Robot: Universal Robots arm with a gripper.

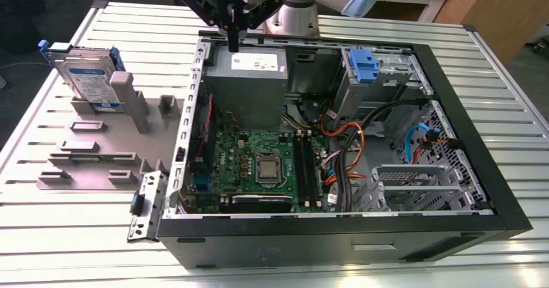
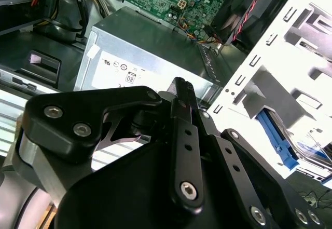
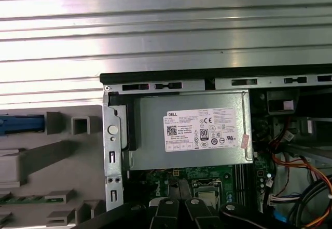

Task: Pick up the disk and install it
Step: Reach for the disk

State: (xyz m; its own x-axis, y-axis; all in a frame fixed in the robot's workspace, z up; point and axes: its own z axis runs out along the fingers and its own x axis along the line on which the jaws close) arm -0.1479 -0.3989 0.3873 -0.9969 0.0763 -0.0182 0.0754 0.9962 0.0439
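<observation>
The disk [image 1: 89, 80] is a silver drive with a white-and-blue label and blue side rails. It stands on edge in a grey holder [image 1: 103, 130] on the exterior view's left, outside the computer case [image 1: 343, 227]. My gripper [image 1: 233, 45] hangs above the case's back left corner, over the grey power supply [image 1: 247, 69], well apart from the disk. Its fingers [image 2: 181, 91] are pressed together with nothing between them. In the first wrist view, a blue rail of the disk [image 3: 21, 124] shows beside the power supply [image 3: 189, 135], with the gripper [image 3: 179, 211] low in the picture.
The open case holds a green motherboard [image 1: 257, 162], bundles of cables [image 1: 343, 134], and a drive bay with a bare blue clip [image 1: 364, 65]. A loose metal bracket [image 1: 148, 204] lies by the case's front left corner. The ribbed metal table [image 1: 77, 236] surrounds everything.
</observation>
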